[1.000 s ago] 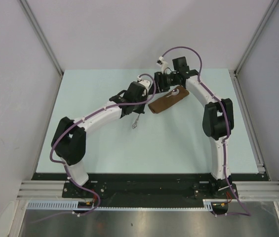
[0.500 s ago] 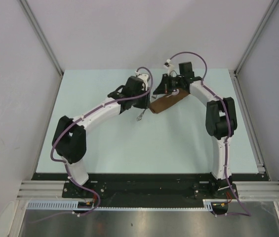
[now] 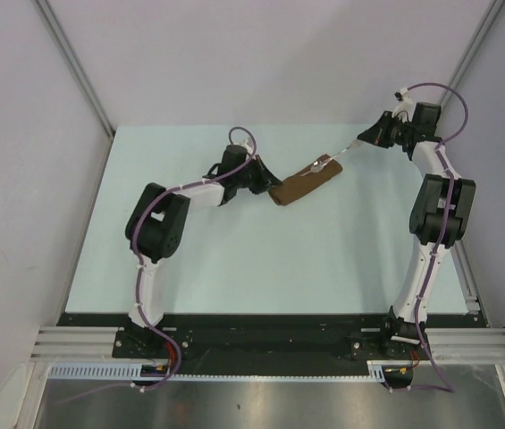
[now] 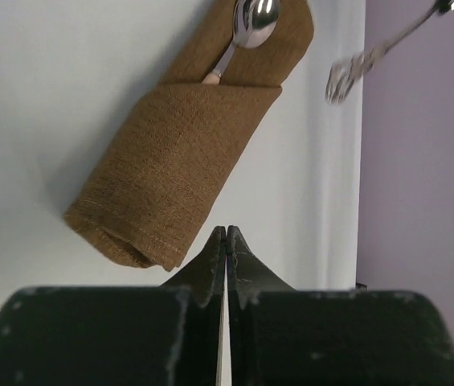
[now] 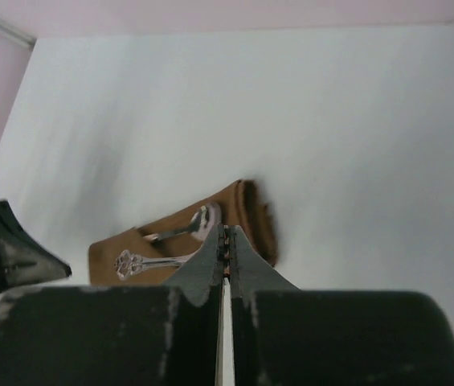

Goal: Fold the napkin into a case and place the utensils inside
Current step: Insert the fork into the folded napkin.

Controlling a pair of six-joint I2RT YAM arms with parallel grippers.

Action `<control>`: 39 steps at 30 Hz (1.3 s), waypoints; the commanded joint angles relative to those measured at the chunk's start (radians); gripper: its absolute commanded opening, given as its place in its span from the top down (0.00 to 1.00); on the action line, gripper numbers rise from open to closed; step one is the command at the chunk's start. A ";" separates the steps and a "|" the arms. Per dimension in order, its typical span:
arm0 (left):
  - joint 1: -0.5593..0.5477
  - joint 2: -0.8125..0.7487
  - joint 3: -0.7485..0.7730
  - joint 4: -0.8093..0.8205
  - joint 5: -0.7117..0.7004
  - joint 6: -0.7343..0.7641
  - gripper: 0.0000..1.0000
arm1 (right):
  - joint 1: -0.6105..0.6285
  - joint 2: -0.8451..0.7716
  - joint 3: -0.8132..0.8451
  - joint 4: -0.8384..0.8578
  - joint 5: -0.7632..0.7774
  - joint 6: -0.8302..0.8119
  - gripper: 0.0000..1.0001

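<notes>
We see the left gripper [image 4: 226,235] pinched closed on nothing beside the case [image 4: 174,169] on the table [image 3: 234,259]. 1 spoon [image 4: 252,22] sits in its pocket; the right gripper [image 3: 365,141] clamps a fork [image 4: 353,68] near that end.

Hiding most of the spoon [image 4: 251,24] handle inside the case [image 4: 170,169], showing only a tan stub at the pocket mouth; cropping its bowl at the left wrist view's top edge. Blurring the utensil [image 4: 345,74] beside it beyond telling fork from spoon, running its stem off the upper right corner. Burying that utensil's near end behind the right gripper [image 5: 225,237] tips, pinched together.
</notes>
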 commanded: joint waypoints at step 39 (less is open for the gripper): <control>-0.020 0.112 0.124 -0.180 -0.038 0.024 1.00 | 0.080 0.152 0.131 -0.033 0.002 -0.071 1.00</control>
